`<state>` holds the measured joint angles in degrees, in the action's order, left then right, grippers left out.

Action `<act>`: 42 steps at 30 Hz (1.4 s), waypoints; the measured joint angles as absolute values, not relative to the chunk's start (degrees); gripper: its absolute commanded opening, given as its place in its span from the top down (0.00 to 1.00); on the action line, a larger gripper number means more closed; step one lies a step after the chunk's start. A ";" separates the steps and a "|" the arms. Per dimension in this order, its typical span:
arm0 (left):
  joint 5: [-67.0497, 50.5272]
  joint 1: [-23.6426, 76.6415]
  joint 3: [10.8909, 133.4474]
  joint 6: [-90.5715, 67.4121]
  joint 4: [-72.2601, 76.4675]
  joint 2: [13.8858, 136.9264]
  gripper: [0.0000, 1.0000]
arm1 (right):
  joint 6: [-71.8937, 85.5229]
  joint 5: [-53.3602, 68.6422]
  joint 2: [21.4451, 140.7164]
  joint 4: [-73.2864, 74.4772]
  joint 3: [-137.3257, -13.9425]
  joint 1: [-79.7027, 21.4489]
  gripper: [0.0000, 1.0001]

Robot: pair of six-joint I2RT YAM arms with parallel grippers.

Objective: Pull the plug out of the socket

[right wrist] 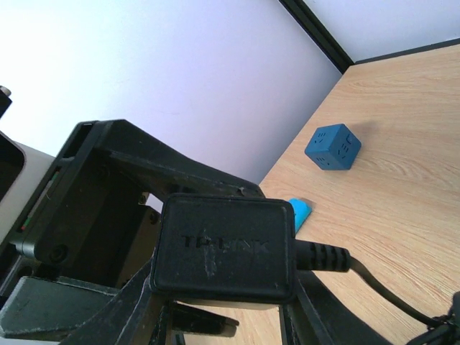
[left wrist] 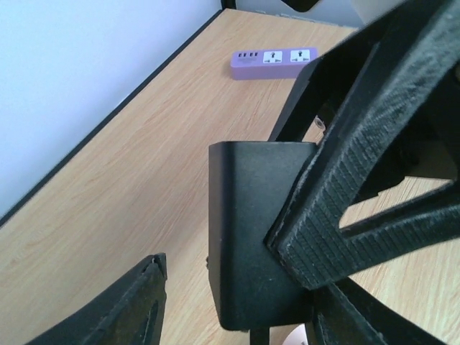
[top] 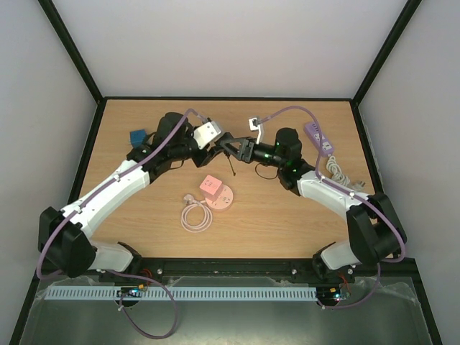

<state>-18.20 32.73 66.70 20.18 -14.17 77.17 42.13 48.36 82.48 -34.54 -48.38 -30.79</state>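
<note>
TP-Link adapter plug (right wrist: 224, 248) hangs mid-air over counter (top: 287, 215) centre, clamped in right gripper (top: 242, 149). Left gripper (top: 221, 142) straddles it, jaws apart, one finger (left wrist: 133, 305) clear. We seat both flat on body, then pull straight, no twisting; sockets in view.

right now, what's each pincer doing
left pincer: open, straddling the black adapter, not gripping it.
right pincer: shut on the black adapter.
</note>
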 measured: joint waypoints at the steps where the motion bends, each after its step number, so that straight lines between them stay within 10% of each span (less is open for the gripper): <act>1: -18.22 32.77 66.76 19.92 -13.98 77.34 0.53 | 42.68 48.38 82.52 -34.89 -48.38 -30.74 0.87; 15: -18.13 32.99 66.85 19.68 -13.23 78.70 0.76 | 49.15 48.47 84.12 -37.52 -48.38 -30.63 0.83; 27: -18.74 32.14 66.81 18.50 -13.19 78.70 0.83 | 47.68 48.34 84.12 -37.15 -48.47 -30.65 0.26; 42: -23.42 19.68 66.65 14.06 -12.40 83.37 0.82 | 34.54 46.06 81.43 -23.35 -53.34 -30.57 0.02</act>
